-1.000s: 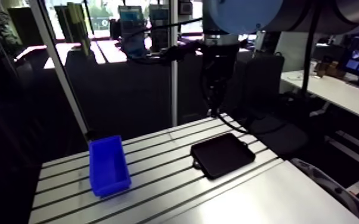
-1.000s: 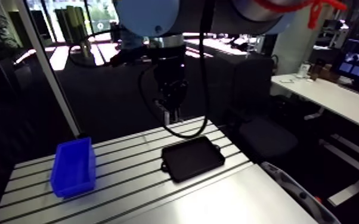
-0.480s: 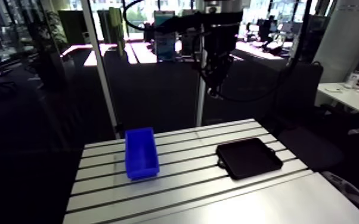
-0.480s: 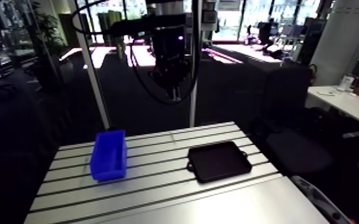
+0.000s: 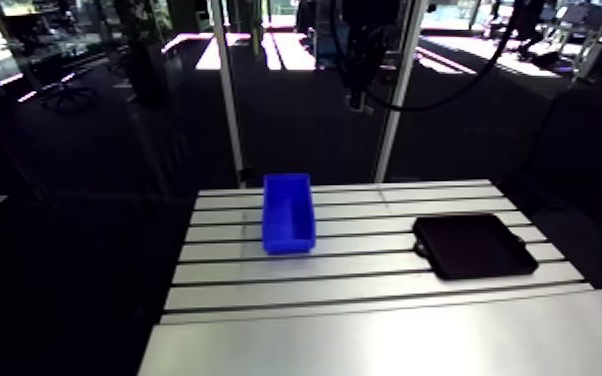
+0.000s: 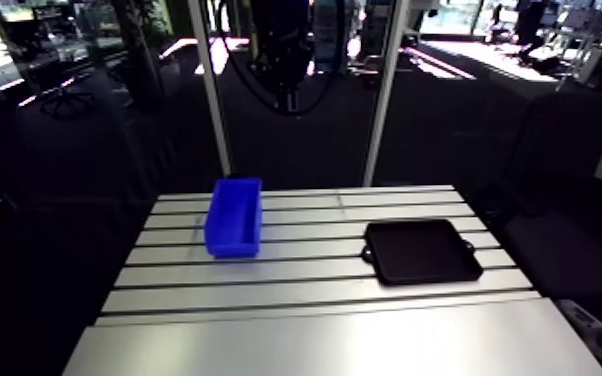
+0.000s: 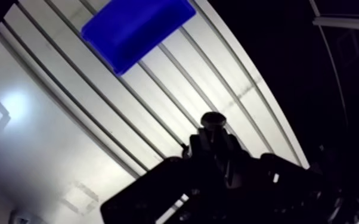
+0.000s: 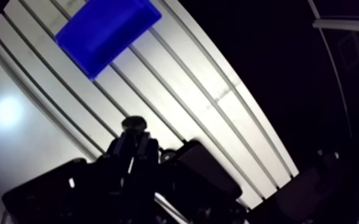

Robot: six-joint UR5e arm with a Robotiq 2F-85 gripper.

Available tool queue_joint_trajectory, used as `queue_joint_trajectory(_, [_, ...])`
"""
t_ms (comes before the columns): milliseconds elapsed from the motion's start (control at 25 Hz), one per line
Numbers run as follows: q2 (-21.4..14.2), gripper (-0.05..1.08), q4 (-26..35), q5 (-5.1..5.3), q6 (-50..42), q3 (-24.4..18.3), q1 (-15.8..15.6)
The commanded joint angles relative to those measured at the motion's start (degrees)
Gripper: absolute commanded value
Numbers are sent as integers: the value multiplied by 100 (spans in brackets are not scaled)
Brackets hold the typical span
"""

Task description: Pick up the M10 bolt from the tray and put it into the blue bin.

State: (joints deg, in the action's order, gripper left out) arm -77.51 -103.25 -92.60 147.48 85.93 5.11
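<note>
Wrist view: the gripper (image 7: 214, 140), high over the table (image 7: 50, 119), clamps the M10 bolt (image 7: 213, 121); blue bin (image 7: 135, 27) ahead.

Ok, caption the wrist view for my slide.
The fingers grip the bolt above the slotted table, blue bin ahead.

This is a robotics lab, shown by the slotted aluminium table (image 6: 315, 290), blue bin (image 6: 233, 217) and tray (image 6: 422, 251).

blue bin (image 7: 135, 27): end cut off | M10 bolt (image 7: 213, 120): dark knob at claw (image 7: 215, 134) tip | tray (image 5: 475, 246): interior too dark
</note>
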Motion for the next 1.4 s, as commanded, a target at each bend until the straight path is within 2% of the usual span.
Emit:
queue_joint_trajectory(40, [373, 106, -42, 212, 1553, -169, -458])
queue_joint_trajectory(240, [549, 106, -60, 203, 1966, -169, -608])
queue_joint_trajectory(400, [751, 105, -464, 176, 2327, -152, -696])
queue_joint_trajectory(560, [962, 105, -578, 159, 2459, -143, -810])
queue_joint_trajectory(760, [1094, 105, -649, 97, 2582, -99, -863])
queue_joint_trajectory(960, [1191, 105, -921, 53, 2538, 147, -863])
queue_joint_trajectory(1200, [1287, 105, -1405, 53, 2511, 481, -863])
queue_joint_trajectory(1400, [1349, 105, -1475, 80, 2511, 552, -872])
